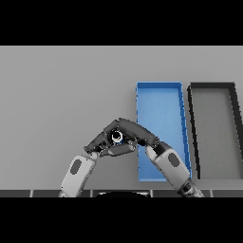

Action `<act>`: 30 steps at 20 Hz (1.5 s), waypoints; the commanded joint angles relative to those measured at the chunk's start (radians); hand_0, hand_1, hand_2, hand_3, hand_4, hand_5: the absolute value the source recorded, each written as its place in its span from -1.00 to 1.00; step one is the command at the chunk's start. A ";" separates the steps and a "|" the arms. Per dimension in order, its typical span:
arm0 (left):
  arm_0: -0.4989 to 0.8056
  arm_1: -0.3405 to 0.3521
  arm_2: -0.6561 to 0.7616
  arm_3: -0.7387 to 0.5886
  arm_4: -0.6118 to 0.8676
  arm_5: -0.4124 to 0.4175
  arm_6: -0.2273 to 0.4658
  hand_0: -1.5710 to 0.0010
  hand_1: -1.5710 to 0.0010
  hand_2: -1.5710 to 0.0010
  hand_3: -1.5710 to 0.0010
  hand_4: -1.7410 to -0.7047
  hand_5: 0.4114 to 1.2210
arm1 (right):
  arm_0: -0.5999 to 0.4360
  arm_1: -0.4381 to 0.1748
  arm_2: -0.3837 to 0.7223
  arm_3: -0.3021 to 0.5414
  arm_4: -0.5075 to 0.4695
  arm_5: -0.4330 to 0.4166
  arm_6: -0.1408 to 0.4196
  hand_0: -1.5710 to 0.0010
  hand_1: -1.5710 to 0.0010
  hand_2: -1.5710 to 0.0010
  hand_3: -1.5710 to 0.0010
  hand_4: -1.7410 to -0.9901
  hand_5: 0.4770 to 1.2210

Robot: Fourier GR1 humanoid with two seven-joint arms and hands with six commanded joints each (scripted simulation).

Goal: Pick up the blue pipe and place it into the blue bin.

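Head view. Tabletop [57, 95] grey, seen from above. Both my arms come in from the lower edge and meet near the middle, just left of the blue bin [160, 88].

My right robot hand [135, 130] reaches leftward across the bin's left wall, fingers curled over the blue pipe [117, 138]. Only a small round end of the pipe shows, pale ring with a blue edge, tucked between my two hands. The rest is hidden under my fingers.

My left robot hand [105, 144] lies just below and left of the pipe, fingers stretched toward it and touching my right hand's fingers. Cannot tell whether it grips the pipe or only rests beside it.

Pipe sits outside the bin, close to its left wall, about level with the bin's lower half.

Black bin [233, 102] stands just right of the blue one, side by side, nearly touching.
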 commanded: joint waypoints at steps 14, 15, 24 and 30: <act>0.008 0.035 -0.007 -0.028 -0.061 0.025 -0.055 -0.49 -0.37 -0.32 -0.19 -0.49 1.00 | 0.003 -0.017 0.055 -0.006 0.052 -0.075 -0.071 -0.98 -0.98 -0.98 -0.97 -0.98 0.95; -0.002 0.044 -0.005 -0.029 -0.058 -0.006 -0.053 -0.19 -0.09 -0.05 0.05 -0.29 1.00 | 0.003 -0.013 0.058 -0.019 0.051 -0.082 -0.051 -0.99 -0.99 -0.99 -0.98 -0.99 0.96; 0.003 0.031 0.019 -0.018 -0.097 -0.044 0.079 0.84 0.85 0.86 0.87 0.49 -0.42 | -0.007 -0.002 0.072 -0.012 0.084 -0.123 -0.067 -1.00 -1.00 -1.00 -1.00 -1.00 0.99; 0.001 0.037 0.021 0.002 -0.129 -0.022 0.076 0.96 0.96 0.96 0.97 0.57 -0.82 | -0.006 0.019 0.033 -0.017 -0.029 -0.135 -0.060 -1.00 -1.00 -1.00 -1.00 -1.00 1.00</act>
